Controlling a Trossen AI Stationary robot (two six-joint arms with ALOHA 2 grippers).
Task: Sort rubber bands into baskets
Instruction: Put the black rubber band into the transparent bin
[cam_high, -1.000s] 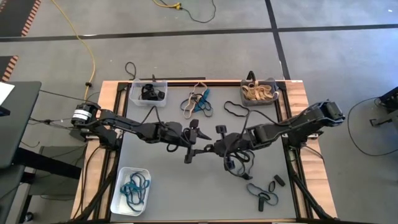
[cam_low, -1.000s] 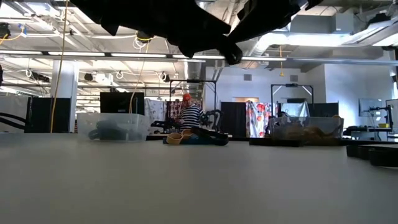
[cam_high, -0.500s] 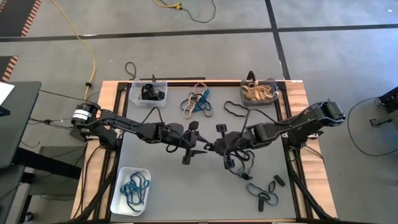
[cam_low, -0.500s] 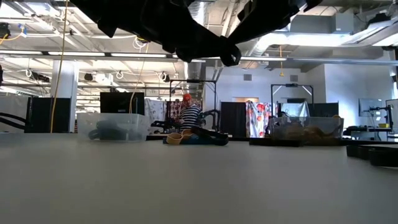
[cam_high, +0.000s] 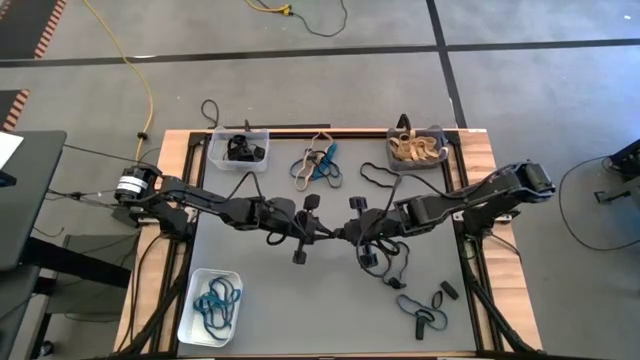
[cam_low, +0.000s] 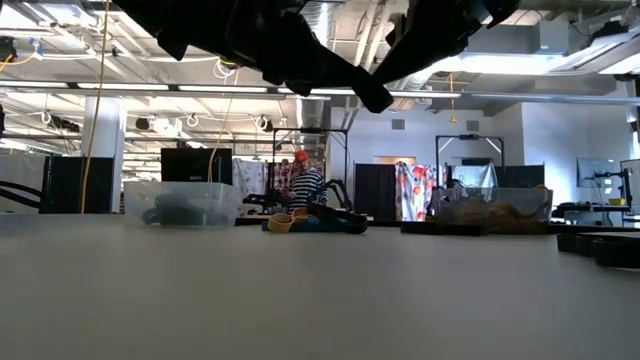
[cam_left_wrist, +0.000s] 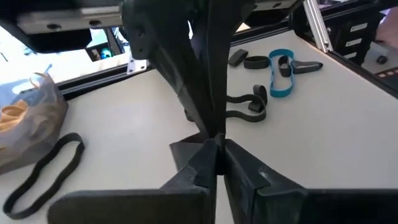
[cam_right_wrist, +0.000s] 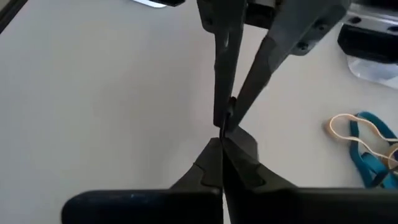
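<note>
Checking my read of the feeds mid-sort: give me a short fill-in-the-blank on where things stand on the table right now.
1. The left gripper and right gripper meet tip to tip, both ____.
2. The white basket holds ____ rubber bands.
3. The tan rubber bands lie in the ____ basket.

Missing words: shut; teal-blue; dark grey

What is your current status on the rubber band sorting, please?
Left gripper and right gripper shut, tips meeting mid-table. Small dark band seen between them. Loose rubber bands wait between clear basket and grey basket. Nothing seen in the way.
</note>
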